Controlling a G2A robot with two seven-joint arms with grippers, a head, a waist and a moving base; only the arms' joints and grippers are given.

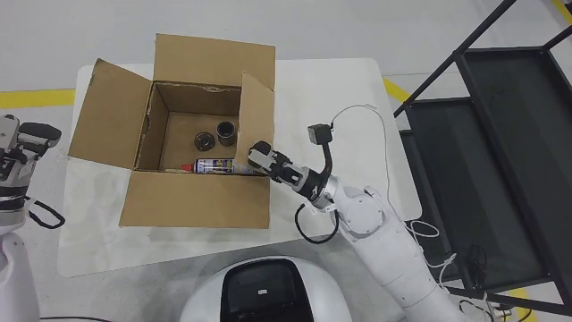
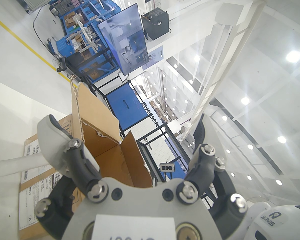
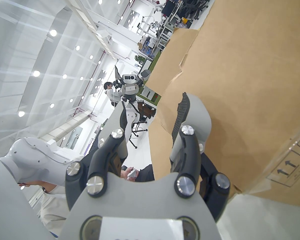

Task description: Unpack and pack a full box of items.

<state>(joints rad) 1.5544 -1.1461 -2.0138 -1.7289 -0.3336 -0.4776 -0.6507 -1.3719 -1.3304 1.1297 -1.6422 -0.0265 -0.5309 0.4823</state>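
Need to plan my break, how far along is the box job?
Done: the cardboard box stands open. In hand: nothing; the right gripper is partly open at its flap, the left gripper open off to the side. Left: two dark round containers and a tube still inside.

white table, black metal rack, yellow floor line

one box is counted, with three flaps opened out and the right one leaning in. three things are counted inside it: two dark round items and one tube. one table is seen under the box, and one black rack beside it. two grippers are counted: one left gripper and one right gripper.
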